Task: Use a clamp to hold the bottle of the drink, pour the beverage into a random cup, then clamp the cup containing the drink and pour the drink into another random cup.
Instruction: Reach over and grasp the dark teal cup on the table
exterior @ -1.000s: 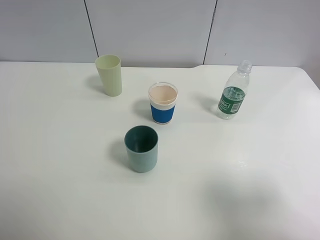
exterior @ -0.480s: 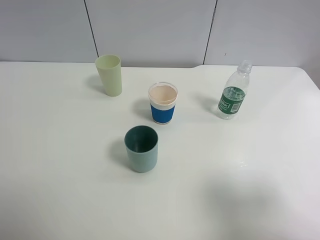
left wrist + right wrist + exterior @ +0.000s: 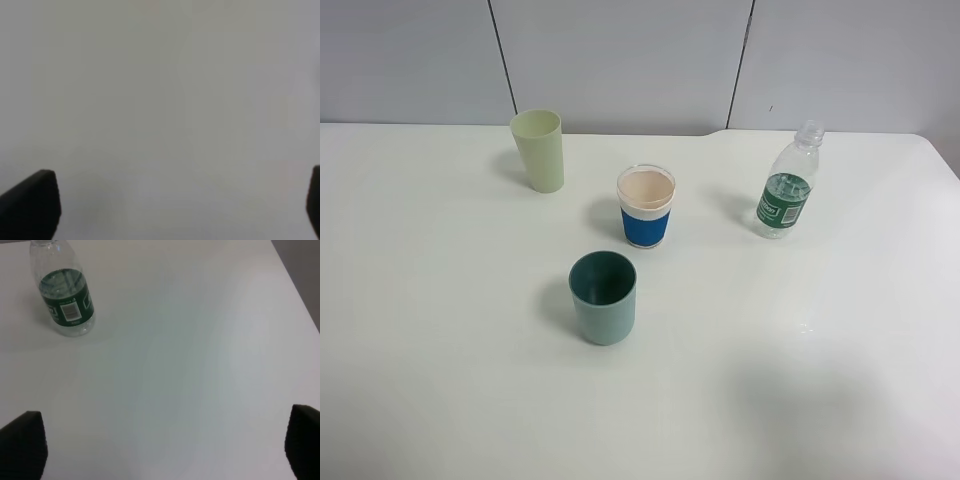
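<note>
white table (image 3: pixel 880 340) below grey panelled wall (image 3: pixel 620 60). bottle (image 3: pixel 785 185), clear with green label, stands upright toward far right side. blue-sleeved cup (image 3: pixel 646 207) at middle, pale green cup (image 3: pixel 539 150) farther back left, teal cup (image 3: pixel 603 297) nearest camera; all upright, well apart. left gripper (image 3: pixel 172 202) spread wide, grasping nothing, over table surface. right gripper (image 3: pixel 163 440) likewise spread, empty, bottle well apart from it.

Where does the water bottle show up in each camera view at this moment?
Exterior high: the bottle stands upright at the far right of the table, right of the blue-sleeved cup.
Left wrist: not in it; only table shows.
Right wrist: upright, ahead of the open right gripper, apart from it.
Shared landmark: its green label, in both.
</note>
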